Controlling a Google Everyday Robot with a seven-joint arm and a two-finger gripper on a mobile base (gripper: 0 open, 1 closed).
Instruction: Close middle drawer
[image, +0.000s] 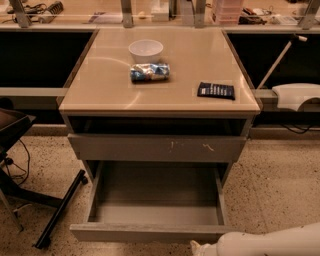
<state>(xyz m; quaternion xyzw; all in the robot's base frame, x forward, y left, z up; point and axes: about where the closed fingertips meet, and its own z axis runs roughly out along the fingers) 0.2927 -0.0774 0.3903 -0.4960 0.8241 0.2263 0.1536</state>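
We see the middle drawer (150, 233) wide open, front edge unblocked; hand (200, 248) sits low right, just at that front; black chair leg (60, 210) lies left on the floor, apart.

We see a glossy, smooth beige table top (100, 95) over the matt grey wood-grain middle drawer (150, 233) and a scuffed grey drawer front (125, 147). A shiny, crinkled foil bag (149, 72) lies by a smooth white bowl (145, 50). The gripper (199, 247), on a smooth white arm (280, 242), sits just in front of the middle drawer.
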